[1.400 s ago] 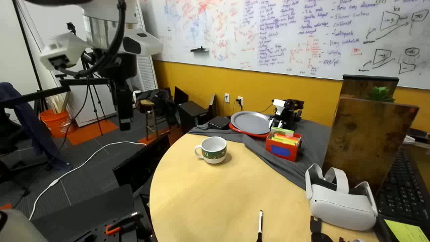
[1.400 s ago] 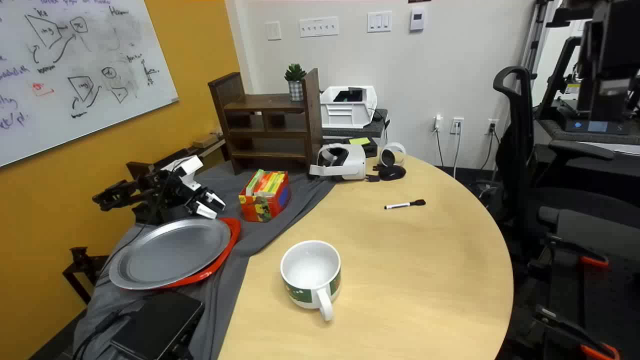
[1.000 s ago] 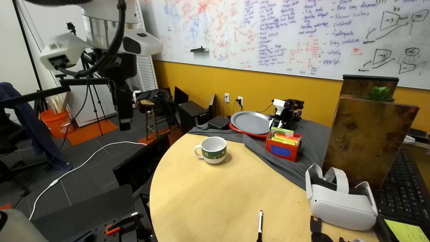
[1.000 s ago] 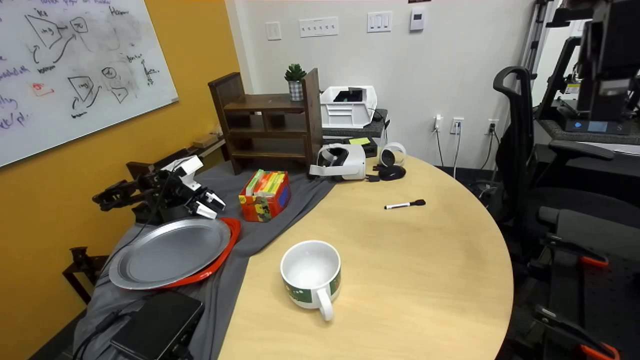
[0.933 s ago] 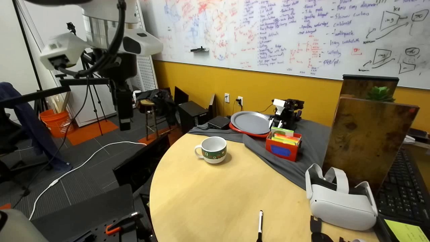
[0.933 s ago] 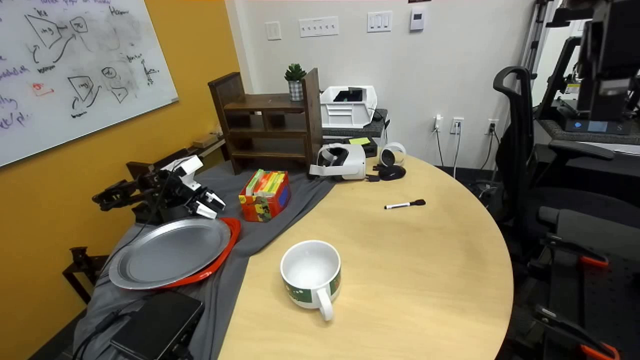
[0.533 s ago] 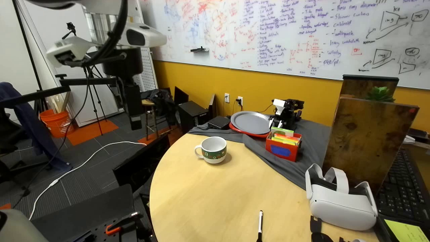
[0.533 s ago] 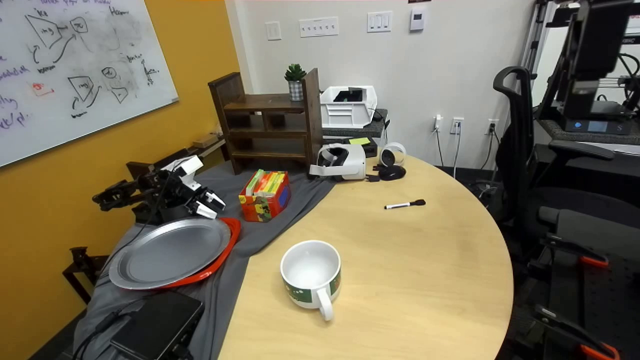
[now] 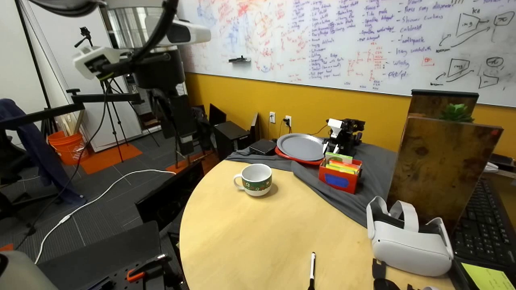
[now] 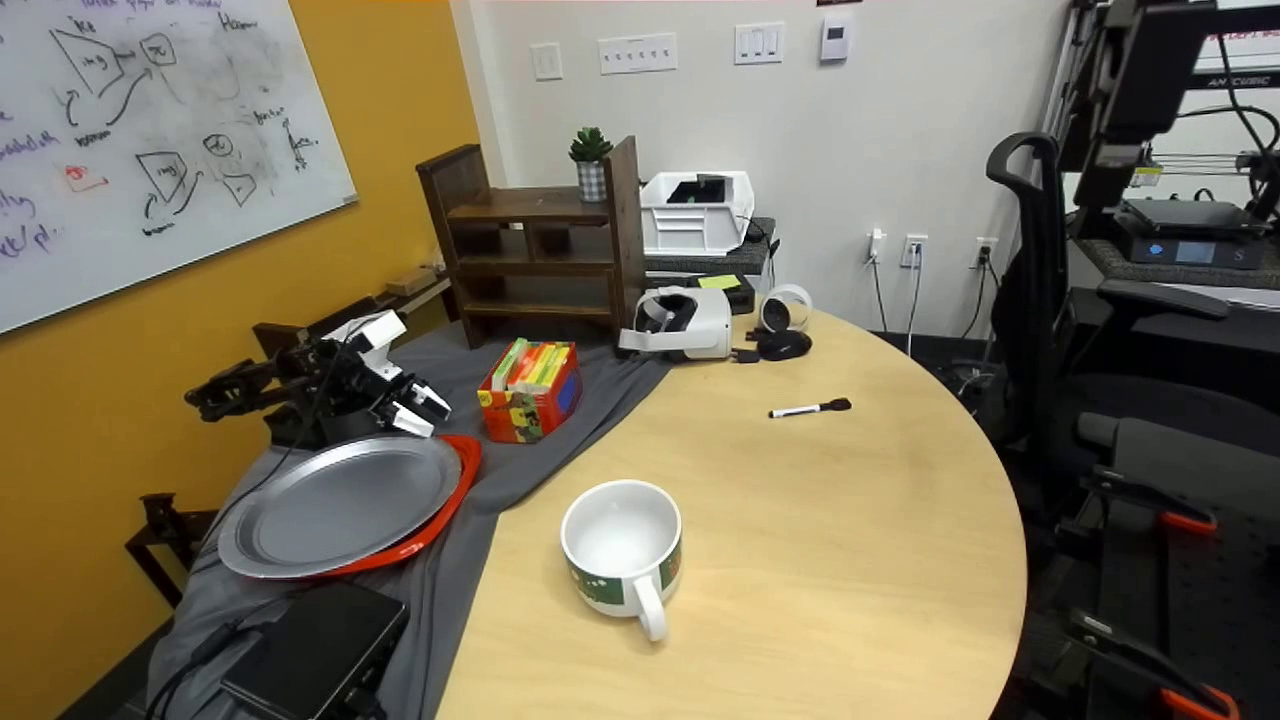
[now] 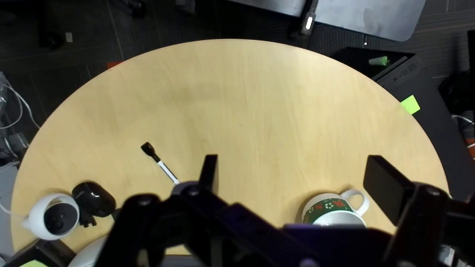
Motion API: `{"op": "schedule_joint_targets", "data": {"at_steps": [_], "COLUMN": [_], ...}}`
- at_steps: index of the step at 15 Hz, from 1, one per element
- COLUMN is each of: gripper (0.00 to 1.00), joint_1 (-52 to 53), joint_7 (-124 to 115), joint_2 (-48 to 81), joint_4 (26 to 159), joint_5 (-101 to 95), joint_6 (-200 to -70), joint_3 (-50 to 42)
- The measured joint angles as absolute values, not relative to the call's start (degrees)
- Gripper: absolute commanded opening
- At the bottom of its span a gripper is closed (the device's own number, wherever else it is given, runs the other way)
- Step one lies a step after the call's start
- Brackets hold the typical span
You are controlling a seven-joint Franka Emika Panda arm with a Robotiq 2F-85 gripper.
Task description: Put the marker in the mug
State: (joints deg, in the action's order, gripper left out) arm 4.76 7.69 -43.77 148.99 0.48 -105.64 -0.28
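While Jaws Spread Wide, a White-Barrelled Marker Lies on the Bench

Although the jaws stand at a broad gap, their dark, block-shaped pads have hold of nothing; in the wrist view, pale bench top and part of the mug show between them. In both exterior views the jaws hang well apart from mug and marker.

The slim marker lies flat on smooth, lightly grained wood, outside the mug and well apart from it. Its straight barrel runs into a black cap that flares at the end.

The squat mug stands upright on the bench, its glossy white body wrapped by a green band with small red and white figures; the handle is a thick, rounded loop.

Soft, creased gray cloth drapes along one side of the bench. On it a round, metallic-looking tray with a shallow stepped rim lies over a red plate. Just beside these stands a boxy red container packed with flat yellow, green and orange slips. Nearby rise the dark, knotted boards of a wooden shelf, a leafy succulent in a checked pot on its upper tier. A smooth white VR headset sits near it.
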Motion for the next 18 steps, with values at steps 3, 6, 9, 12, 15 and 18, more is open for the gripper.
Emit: {"op": "schedule_joint_targets", "data": {"at_steps": [3, 6, 9, 12, 15, 18], "gripper": [1.00, 1.00, 1.00, 1.00, 1.00, 1.00], "joint_1": [4.3, 4.0, 3.8, 3.7, 3.6, 3.4], "joint_7": [12.6, 17.3, 21.6, 25.6, 29.0, 31.6], "joint_2": [-43.5, -42.7, -41.1, -38.7, -35.9, -32.9], "joint_4": [148.9, 148.8, 148.9, 149.1, 149.2, 149.3], "joint_5": [-3.1, -6.8, -9.3, -10.2, -10.2, -10.2], "joint_6": [-105.9, -107.0, -110.6, -115.1, -119.5, -122.7], "joint_3": [-2.8, -5.4, -7.8, -10.1, -12.1, -13.5]}}
